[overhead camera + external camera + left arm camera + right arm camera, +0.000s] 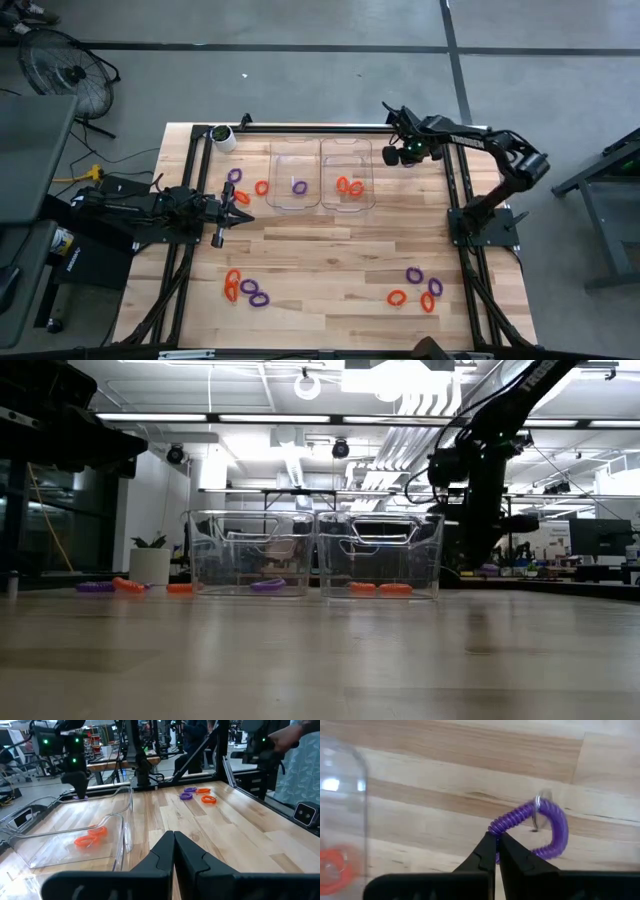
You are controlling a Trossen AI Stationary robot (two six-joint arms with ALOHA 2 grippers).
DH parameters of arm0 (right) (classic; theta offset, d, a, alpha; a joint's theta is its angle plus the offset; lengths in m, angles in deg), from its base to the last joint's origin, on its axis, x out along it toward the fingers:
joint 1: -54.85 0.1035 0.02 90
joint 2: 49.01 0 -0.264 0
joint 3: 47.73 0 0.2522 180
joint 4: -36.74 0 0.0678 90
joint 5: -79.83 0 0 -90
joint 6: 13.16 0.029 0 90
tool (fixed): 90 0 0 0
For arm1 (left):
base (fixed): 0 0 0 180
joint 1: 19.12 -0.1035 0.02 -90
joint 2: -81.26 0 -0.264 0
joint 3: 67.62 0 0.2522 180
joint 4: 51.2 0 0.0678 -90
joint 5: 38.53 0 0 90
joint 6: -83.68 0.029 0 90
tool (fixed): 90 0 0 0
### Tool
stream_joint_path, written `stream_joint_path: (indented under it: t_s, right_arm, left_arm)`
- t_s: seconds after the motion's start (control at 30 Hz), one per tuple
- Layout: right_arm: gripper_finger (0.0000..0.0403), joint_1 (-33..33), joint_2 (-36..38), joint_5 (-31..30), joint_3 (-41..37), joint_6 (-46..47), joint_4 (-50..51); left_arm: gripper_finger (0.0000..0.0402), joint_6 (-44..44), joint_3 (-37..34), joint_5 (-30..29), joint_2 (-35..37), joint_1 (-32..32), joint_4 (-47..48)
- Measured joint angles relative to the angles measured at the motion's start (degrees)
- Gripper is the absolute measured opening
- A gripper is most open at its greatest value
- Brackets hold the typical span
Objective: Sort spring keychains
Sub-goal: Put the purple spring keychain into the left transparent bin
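My right gripper [392, 152] hangs at the table's far right, just right of the two clear trays, shut on a purple spring keychain [545, 827]. The left tray [297, 160] holds a purple keychain [299, 187]. In the right tray [347, 158] lie two orange ones [350, 186]. More keychains lie loose on the wood: four left of the trays [240, 186], a group near the front left [245, 288], and another near the front right [418, 290]. My left gripper [245, 215] waits shut and level at the table's left. My right gripper pinches the purple keychain's coil [496, 827] between its two shut fingertips, at one end of the loop. The fingers come from above, pointing steeply down. The rest of the loop, with its small metal ring [540, 802], sticks out sideways past the fingertips above the wood.
A white pot with a green plant [222, 136] stands at the far left corner. Black frame rails run along the table's left, right and far edges. Bare wood spans the table's middle between the trays and the front groups. A person stands beyond the table in the left wrist view.
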Motion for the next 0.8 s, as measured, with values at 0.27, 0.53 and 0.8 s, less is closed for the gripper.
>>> stream_joint_path:
  t_s: [0.27, 0.53, 0.8]
  right_arm:
    - [0.0000, 2.9, 8.2, -0.2, 0.0, -0.4, -8.3]
    - [0.0000, 6.2, 11.4, 6.5, 0.1, 0.9, -27.4]
    - [0.0000, 9.0, 10.2, 17.2, 0.2, 2.6, -43.2]
  left_arm:
    - [0.0001, 0.0, 0.0, 0.0, 0.0, 0.0, 0.0]
    - [0.0001, 0.0, 0.0, 0.0, 0.0, 0.0, 0.0]
    - [0.0001, 0.0, 0.0, 0.0, 0.0, 0.0, 0.0]
